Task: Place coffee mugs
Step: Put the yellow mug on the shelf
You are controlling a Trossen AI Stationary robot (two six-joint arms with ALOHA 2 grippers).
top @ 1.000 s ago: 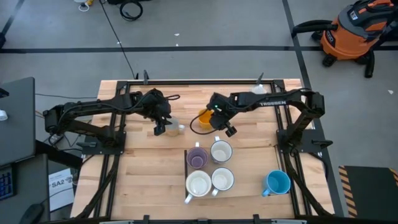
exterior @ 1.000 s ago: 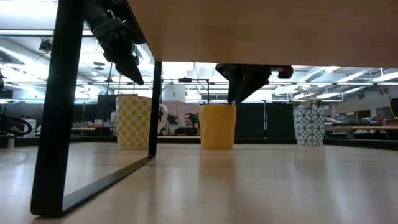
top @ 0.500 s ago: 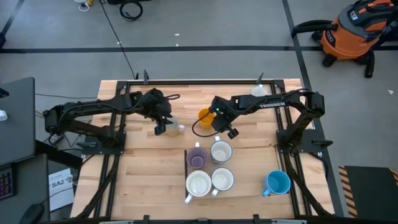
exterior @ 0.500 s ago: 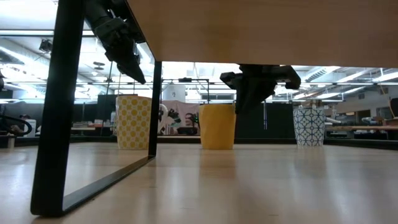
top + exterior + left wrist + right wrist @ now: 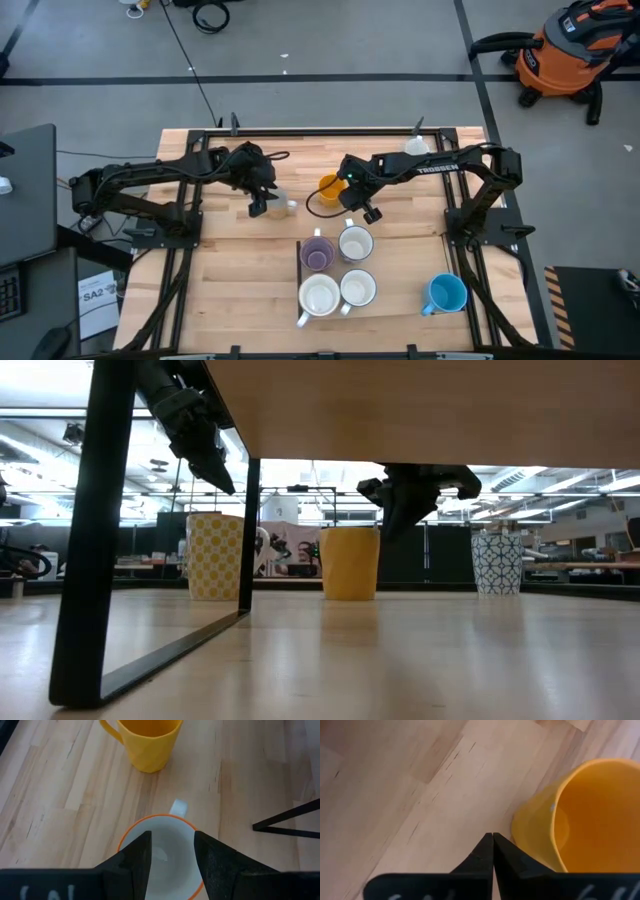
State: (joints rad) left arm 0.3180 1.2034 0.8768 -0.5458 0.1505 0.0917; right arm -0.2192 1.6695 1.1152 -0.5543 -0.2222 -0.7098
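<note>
An orange-yellow mug [image 5: 330,187] stands upright on the wooden table [image 5: 230,290]. My right gripper [image 5: 493,840] is shut with nothing between its fingers, close beside that mug's outer wall [image 5: 530,835]; bare wood shows between them. To the left stands a mug with a yellow pattern outside and white inside [image 5: 162,857]. My left gripper [image 5: 170,850] hangs open above its mouth, clear of it in the low view [image 5: 205,455]. Purple [image 5: 318,253], white [image 5: 355,243] and blue [image 5: 445,294] mugs stand nearer the front edge.
Two more white mugs [image 5: 320,296] [image 5: 358,288] stand in the front cluster, and a patterned white one [image 5: 416,146] sits at the far right. A thin black bar [image 5: 298,262] lies left of the purple mug. Black arm frames flank the table.
My right gripper has shut on nothing, rolled a little, and shifted slightly along the table beside the orange-yellow mug. The mugs have stayed where they were.
</note>
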